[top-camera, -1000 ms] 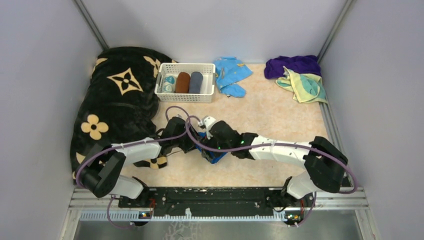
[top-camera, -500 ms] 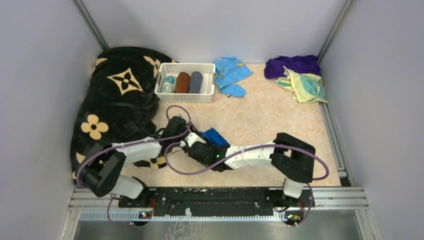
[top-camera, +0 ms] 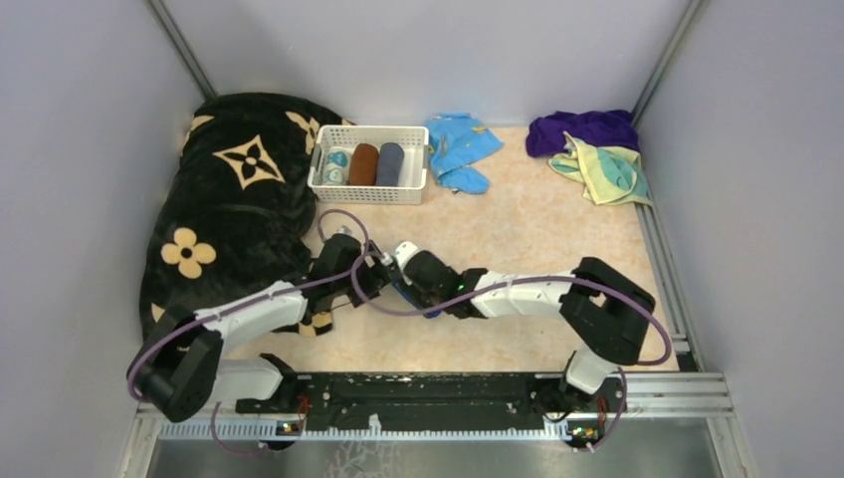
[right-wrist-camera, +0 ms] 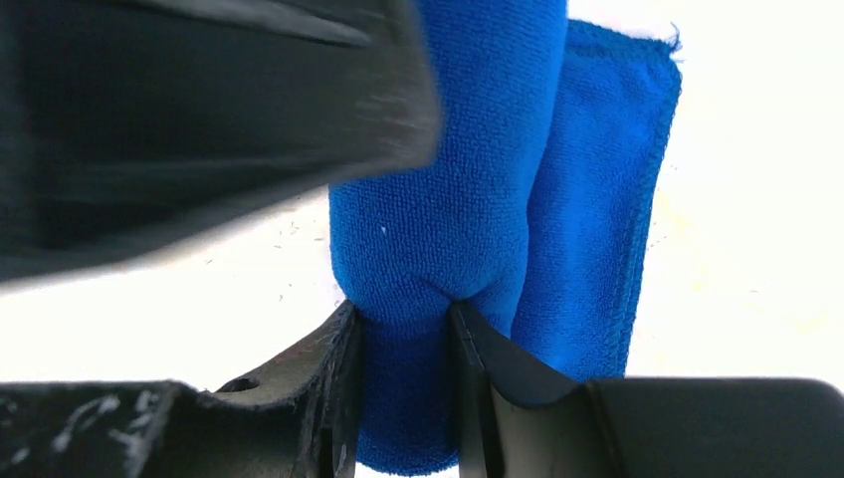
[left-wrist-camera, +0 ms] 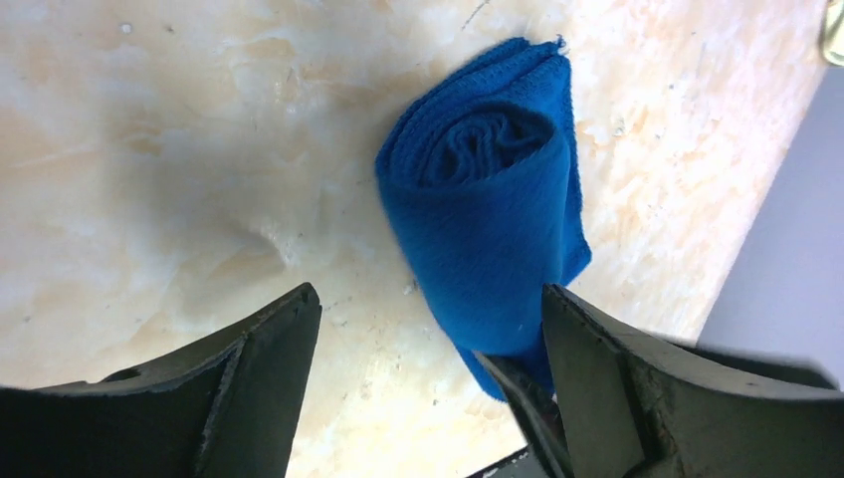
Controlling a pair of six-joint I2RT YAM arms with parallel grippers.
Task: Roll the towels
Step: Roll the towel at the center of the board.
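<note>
While the right gripper [right-wrist-camera: 403, 324] pinches the rolled royal blue cloth towel [left-wrist-camera: 488, 199] on the mottled beige tabletop [top-camera: 537, 224], the left gripper [left-wrist-camera: 428, 304] hangs spread over it. Pale grey walls [top-camera: 418, 50] enclose the table. A dark purple towel [top-camera: 582, 127] and a pale yellow towel [top-camera: 609, 171] lie crumpled in the far right corner.

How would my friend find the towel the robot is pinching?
Look at the middle of the table. There the right gripper pinches a royal blue towel. It is rolled up, while the purple towel and yellow towel lie loose in the far corner.
</note>
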